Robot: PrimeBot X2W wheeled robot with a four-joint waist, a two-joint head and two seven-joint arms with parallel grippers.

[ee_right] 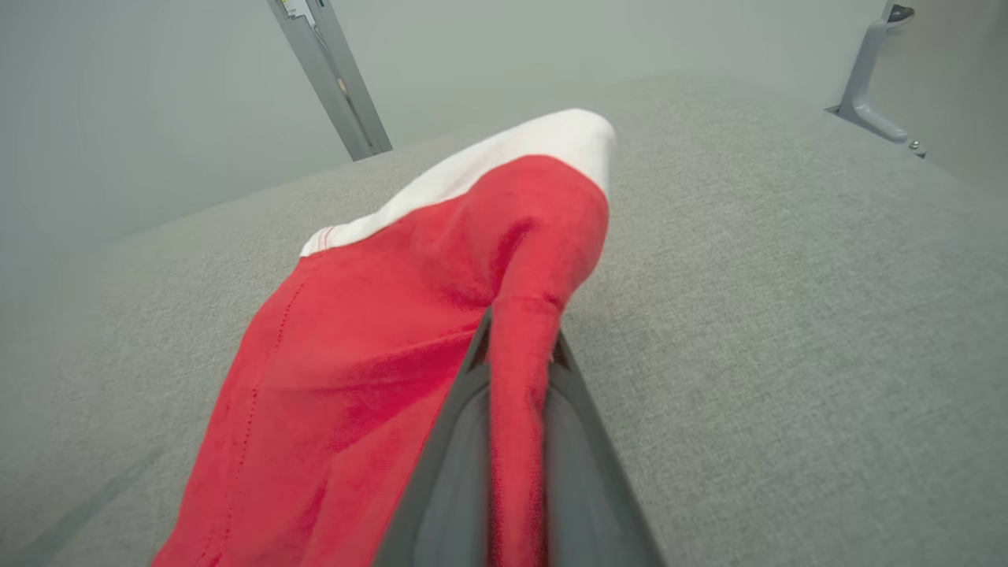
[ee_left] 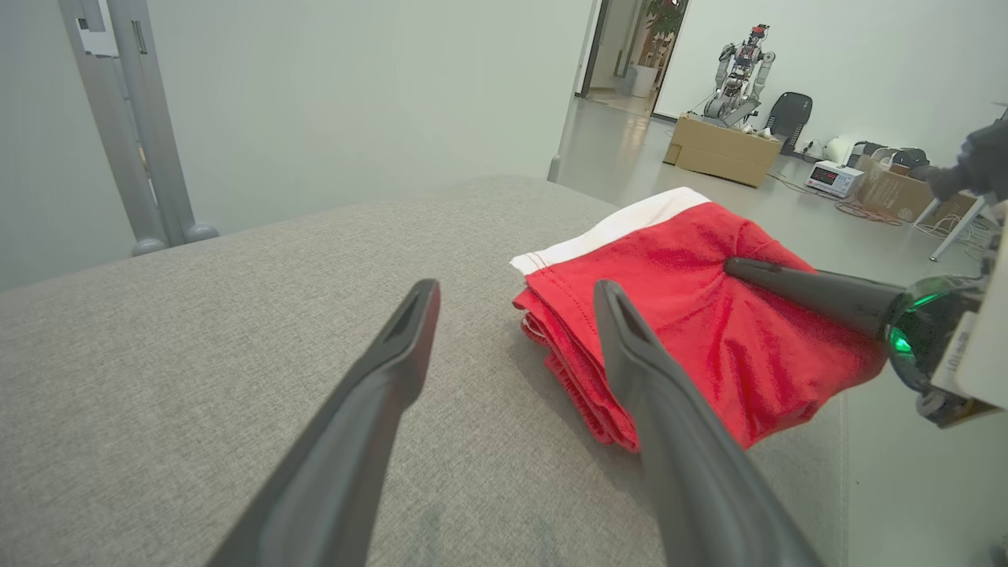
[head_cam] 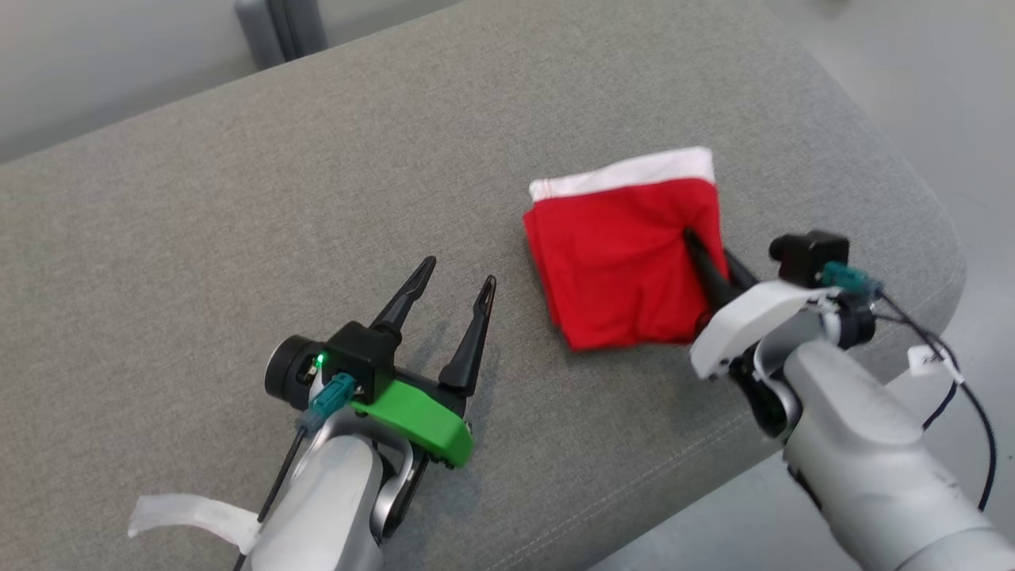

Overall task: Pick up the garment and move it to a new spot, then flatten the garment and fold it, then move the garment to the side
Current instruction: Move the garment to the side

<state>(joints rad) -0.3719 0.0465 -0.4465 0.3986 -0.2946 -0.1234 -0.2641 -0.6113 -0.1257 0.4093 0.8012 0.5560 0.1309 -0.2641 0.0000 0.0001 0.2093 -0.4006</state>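
At the counter's (head_cam: 238, 238) three o'clock, the right tool (head_cam: 704, 243) clamps the folded garment (head_cam: 618, 254). The left tool (head_cam: 461, 270) gapes empty. Dragging by this one pinched ridge could unfold it.

The garment (head_cam: 626, 262) is plain bright red, with a white band (head_cam: 626, 173) along its far edge and a dotted seam (ee_left: 579, 311) in the same red. Under the garment, the table (head_cam: 238, 238) cover is a mottled grey weave. Left of the garment, the left gripper (head_cam: 461, 271) has black fingers, a vivid green shell (head_cam: 412, 416) and a teal plug (head_cam: 331, 400). At the garment's right edge, the right gripper (head_cam: 691, 236) has equally dark fingers and a white shell (head_cam: 753, 313). Beyond the garment in the left wrist view, a cardboard box (ee_left: 724, 150) is tan. The blurred machine (ee_left: 740, 71) behind it looks grey, perhaps with red touches.
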